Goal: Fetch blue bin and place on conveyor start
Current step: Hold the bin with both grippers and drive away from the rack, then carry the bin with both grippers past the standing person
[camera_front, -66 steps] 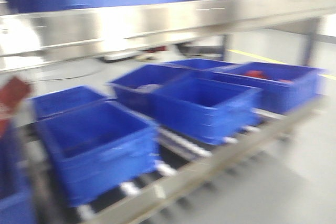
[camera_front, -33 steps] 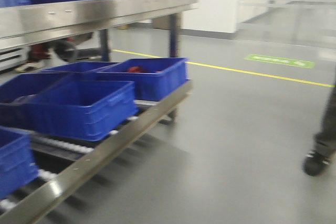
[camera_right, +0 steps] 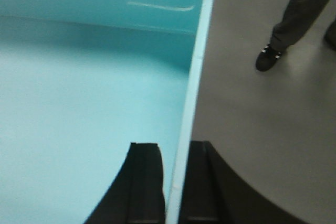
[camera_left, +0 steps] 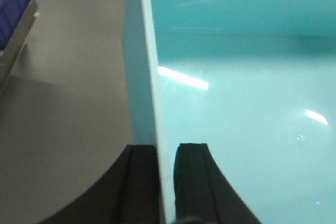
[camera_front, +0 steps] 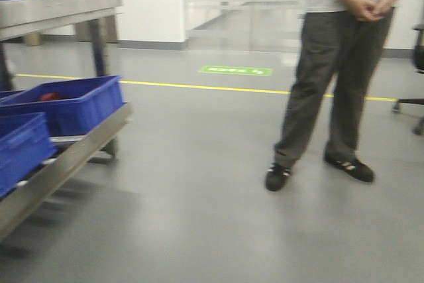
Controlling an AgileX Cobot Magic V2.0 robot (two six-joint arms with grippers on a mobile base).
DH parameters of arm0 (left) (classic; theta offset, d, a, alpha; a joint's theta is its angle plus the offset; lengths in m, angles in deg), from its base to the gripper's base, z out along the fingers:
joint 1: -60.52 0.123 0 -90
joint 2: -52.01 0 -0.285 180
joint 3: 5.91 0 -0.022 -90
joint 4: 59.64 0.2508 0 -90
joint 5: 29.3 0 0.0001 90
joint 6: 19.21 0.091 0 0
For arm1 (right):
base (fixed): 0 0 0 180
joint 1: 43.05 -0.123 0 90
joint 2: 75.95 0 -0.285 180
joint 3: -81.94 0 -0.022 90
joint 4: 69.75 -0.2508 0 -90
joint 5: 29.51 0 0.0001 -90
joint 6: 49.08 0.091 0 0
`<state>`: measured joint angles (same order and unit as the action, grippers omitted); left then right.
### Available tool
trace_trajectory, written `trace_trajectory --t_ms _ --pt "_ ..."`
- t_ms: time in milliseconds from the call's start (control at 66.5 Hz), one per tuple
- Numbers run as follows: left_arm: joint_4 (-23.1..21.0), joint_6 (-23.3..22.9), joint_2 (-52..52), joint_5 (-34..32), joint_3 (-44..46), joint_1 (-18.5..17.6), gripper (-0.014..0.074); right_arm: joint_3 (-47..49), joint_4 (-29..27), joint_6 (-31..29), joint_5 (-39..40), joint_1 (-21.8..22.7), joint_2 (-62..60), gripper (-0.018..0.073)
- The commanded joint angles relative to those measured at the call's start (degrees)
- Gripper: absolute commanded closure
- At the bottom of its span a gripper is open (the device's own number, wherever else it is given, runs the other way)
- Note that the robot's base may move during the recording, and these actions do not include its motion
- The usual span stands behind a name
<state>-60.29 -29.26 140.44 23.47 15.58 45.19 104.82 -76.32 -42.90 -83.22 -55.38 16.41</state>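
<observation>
The blue bin (camera_left: 247, 103) is a pale cyan plastic tub, empty inside, held above the grey floor. My left gripper (camera_left: 165, 156) is shut on its left wall, one black finger outside and one inside. My right gripper (camera_right: 177, 156) is shut on its right wall (camera_right: 197, 72) the same way, and the tub's inside (camera_right: 79, 108) fills that view's left. The bin and both grippers are out of the front view. The conveyor start is out of view.
A steel roller rack (camera_front: 63, 157) with dark blue ribbed bins (camera_front: 66, 101) stands at the left, its corner also in the left wrist view (camera_left: 13, 35). A person (camera_front: 338, 71) stands ahead right, a shoe (camera_right: 269, 56) beside the bin. Yellow floor line (camera_front: 218, 87); chair base (camera_front: 414, 107).
The front view has swung right: the rack with dark blue bins has slid off to the left, and a standing person has come into view on open floor.
</observation>
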Motion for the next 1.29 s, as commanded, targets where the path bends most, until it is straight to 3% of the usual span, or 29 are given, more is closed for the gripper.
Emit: trace_trajectory --t_ms 0,1278 --pt "-0.1 0.66 -0.78 -3.27 0.52 0.1 0.0708 0.38 1.23 -1.12 1.48 0.28 -0.65 0.0712" --pt "-0.1 0.66 -0.78 -3.27 0.52 0.1 0.0708 0.38 1.23 -1.12 1.48 0.28 -0.65 0.0712"
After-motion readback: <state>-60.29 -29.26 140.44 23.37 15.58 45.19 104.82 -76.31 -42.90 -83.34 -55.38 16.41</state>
